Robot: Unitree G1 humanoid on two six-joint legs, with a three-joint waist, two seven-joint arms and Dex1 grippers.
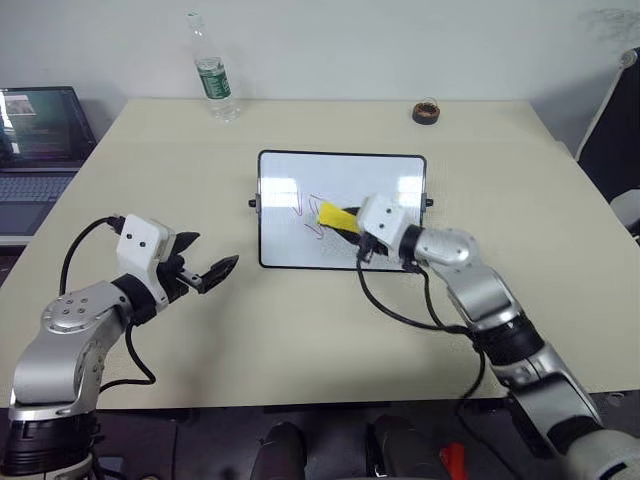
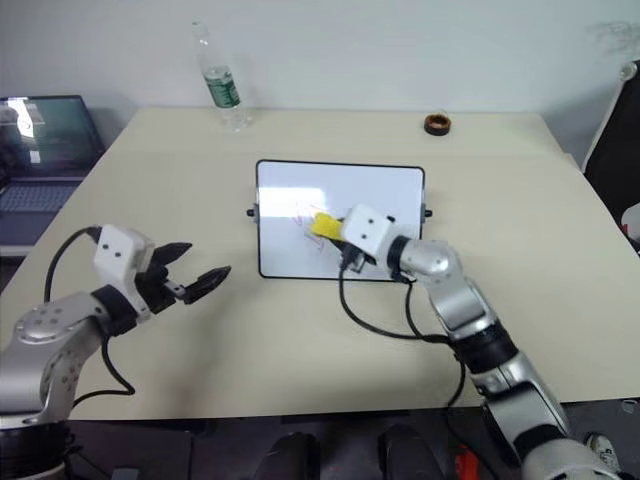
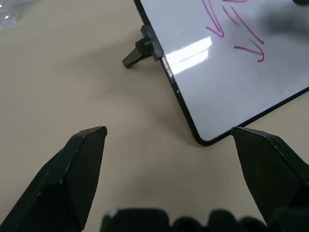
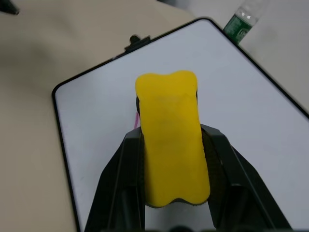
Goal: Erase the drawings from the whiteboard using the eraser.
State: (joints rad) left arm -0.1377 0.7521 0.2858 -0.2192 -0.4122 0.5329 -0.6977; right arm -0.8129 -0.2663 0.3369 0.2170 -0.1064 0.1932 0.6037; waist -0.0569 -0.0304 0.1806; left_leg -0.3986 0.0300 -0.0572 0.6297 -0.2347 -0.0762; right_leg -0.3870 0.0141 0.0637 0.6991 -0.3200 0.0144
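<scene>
Over the middle of the desk [image 1: 300, 330] stands the whiteboard [image 1: 342, 170], propped at a tilt on the pale top with its black frame and a small knob on each short side. Across its white face run the drawings [image 3: 236, 29], thin pink-red strokes that sit left of centre. My right pincer [image 4: 169, 145] is clamped on the eraser [image 4: 170, 135], its two black fingers pressing the yellow block's long sides, and the block hangs over the board's centre, just beside the strokes; whether its dark underside touches the surface I cannot tell. My left pincer [image 1: 205, 262] is spread wide and holds nothing, hovering above bare desk off the board's near left corner, apart from the frame. At the far edge of the desk stands a clear plastic bottle [image 1: 212, 70] with a green label, upright, and I cannot tell what is in it. Toward the far right corner sits a small dark tape roll [image 1: 427, 112]. Beyond the desk's left edge an open laptop [image 1: 35, 150] shows a lit screen.
</scene>
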